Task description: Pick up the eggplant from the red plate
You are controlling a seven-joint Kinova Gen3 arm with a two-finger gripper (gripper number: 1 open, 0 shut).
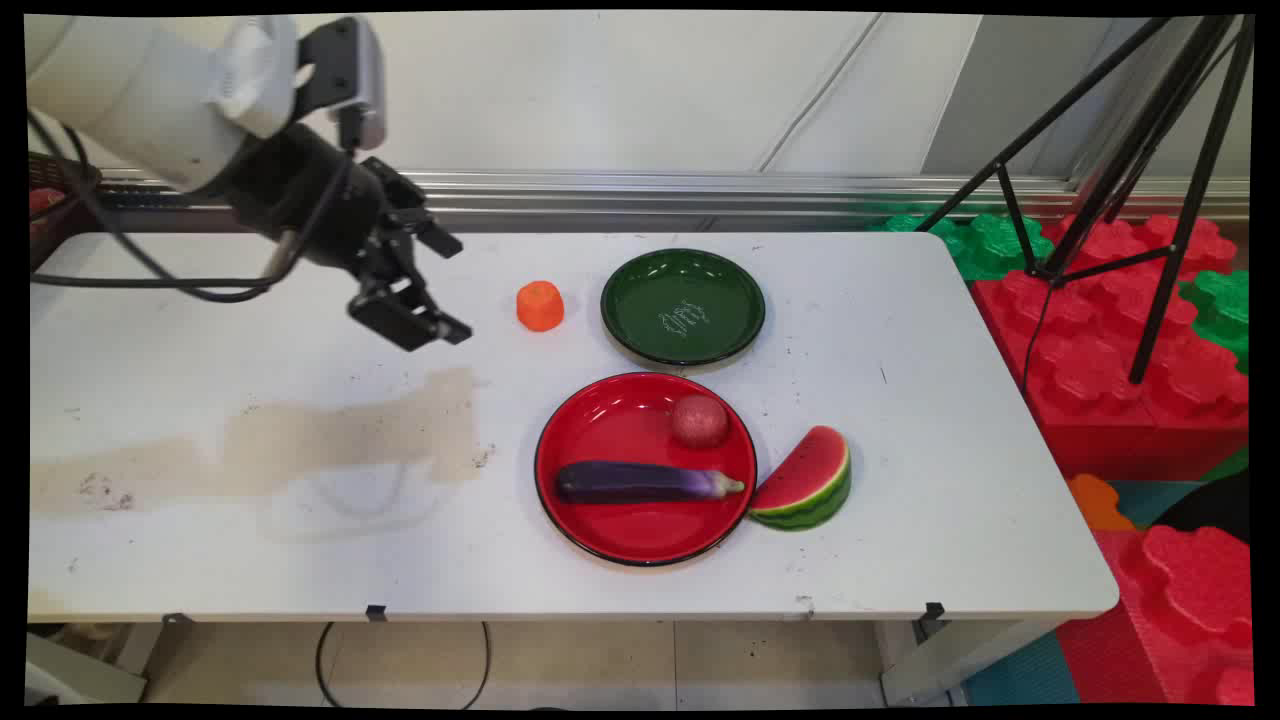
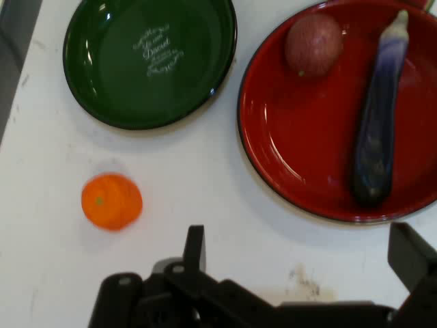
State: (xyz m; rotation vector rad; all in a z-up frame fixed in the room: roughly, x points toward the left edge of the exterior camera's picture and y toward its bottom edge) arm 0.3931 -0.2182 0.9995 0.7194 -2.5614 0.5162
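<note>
Orange tangerine (image 1: pixel 540 305), green plate (image 1: pixel 683 345), red plate (image 1: pixel 600 430), purple eggplant (image 1: pixel 640 482).

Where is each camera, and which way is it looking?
Main view: stands above the table's near side, looking across at the wall; shows the arm and open gripper.
Hand view: on the hand, looking down past the fingers.
Both show the orange, green plate, red plate and eggplant.

arm (image 1: pixel 150 90): white, rounded | hand (image 1: pixel 425 285): black linkage | cables (image 1: pixel 150 270): black, perhaps two
</note>
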